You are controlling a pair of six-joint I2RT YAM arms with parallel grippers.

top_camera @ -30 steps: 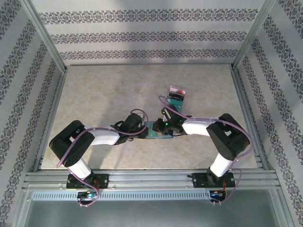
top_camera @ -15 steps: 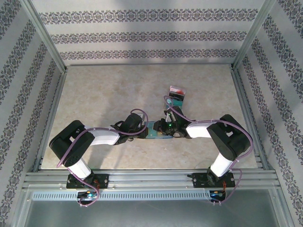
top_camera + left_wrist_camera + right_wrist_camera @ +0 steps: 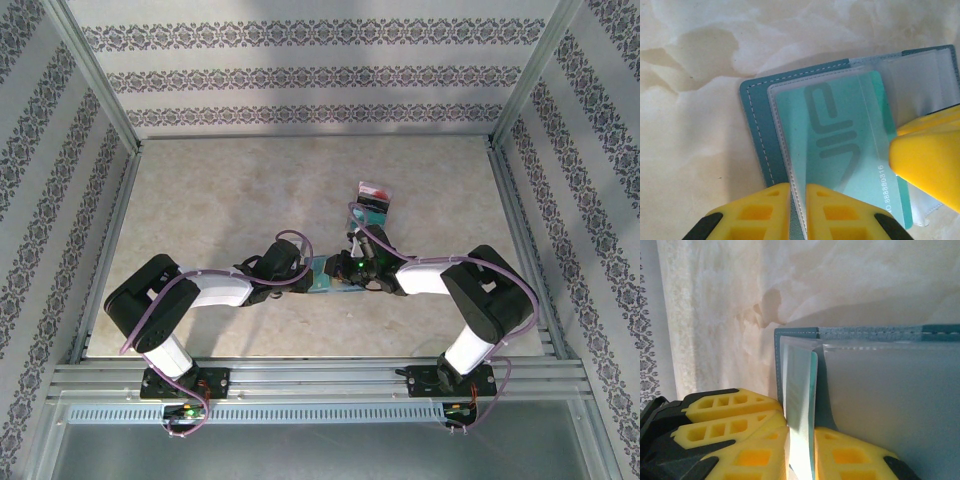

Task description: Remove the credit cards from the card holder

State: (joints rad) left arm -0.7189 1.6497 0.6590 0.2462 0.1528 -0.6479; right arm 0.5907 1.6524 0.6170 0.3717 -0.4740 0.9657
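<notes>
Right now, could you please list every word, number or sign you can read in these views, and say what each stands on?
"O 888880316": small white print along one edge of the teal card in the card holder.
Large dark stylised strokes on that card: a logo, not legible as letters.
Loose cards farther back: print too small to read.

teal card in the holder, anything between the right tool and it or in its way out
Nothing visible but the clear sleeve. The right tool has the teal card between its fingers, and only the clear sleeve of the card holder wraps it. The left tool pinches the holder's edge beside the card.
</notes>
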